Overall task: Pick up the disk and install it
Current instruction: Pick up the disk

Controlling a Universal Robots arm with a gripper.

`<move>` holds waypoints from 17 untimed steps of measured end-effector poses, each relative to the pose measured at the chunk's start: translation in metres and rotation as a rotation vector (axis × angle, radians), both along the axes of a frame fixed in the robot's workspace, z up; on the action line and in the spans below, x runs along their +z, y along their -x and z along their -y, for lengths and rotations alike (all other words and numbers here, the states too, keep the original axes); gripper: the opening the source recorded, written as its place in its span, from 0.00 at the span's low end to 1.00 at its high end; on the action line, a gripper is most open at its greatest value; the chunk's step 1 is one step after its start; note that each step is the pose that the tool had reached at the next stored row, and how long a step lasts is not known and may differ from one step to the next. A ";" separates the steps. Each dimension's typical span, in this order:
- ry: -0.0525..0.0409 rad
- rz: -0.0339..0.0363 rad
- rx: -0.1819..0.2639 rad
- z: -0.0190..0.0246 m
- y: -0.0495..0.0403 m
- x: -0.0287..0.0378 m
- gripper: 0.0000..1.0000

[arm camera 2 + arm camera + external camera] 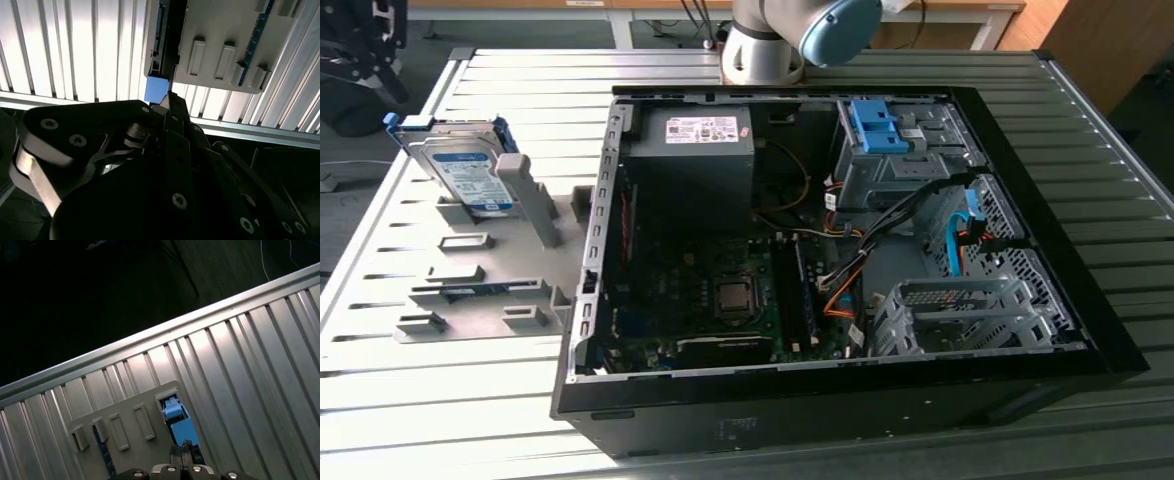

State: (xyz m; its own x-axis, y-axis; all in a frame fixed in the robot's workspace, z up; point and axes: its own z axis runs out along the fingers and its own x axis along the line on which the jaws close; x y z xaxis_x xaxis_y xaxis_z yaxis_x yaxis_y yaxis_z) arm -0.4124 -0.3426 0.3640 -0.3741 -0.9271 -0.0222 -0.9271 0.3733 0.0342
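Standing upright in the end slot of a grey holder [507, 262], the disk [460, 165] sits near the desk [1067, 120] edge on the exterior view's left, toward the far corner, its white-and-blue label facing out and its blue frame around it. Nothing touches it. An open computer case [1067, 300] takes up the middle of the desk, with the arm's base [774, 40] behind it. In both wrist views the hand [183, 452] [169, 100] hangs above the holder [125, 405] [220, 25], over the disk's blue-framed top edge [175, 415] [156, 89] and apart from it. From what I can see its fingertips are drawn together, with nothing between them.
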 end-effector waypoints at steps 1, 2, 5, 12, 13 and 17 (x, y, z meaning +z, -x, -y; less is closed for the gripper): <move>-0.0002 0.0000 0.018 0.0000 0.0000 -0.0003 0.11; -0.0010 0.0001 0.034 0.0000 0.0000 -0.0008 0.11; -0.0053 0.0012 0.059 -0.0005 0.0003 -0.0029 0.11; -0.0078 0.0017 0.061 -0.0006 0.0039 -0.0084 0.17; -0.0078 0.0018 0.061 -0.0006 0.0039 -0.0085 0.23; -0.0079 0.0027 0.078 -0.0016 0.0040 -0.0117 0.35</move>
State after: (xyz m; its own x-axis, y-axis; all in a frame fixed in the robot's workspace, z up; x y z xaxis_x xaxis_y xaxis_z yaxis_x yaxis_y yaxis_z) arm -0.4164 -0.3410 0.3524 -0.3007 -0.9532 -0.0305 -0.9534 0.2997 0.0343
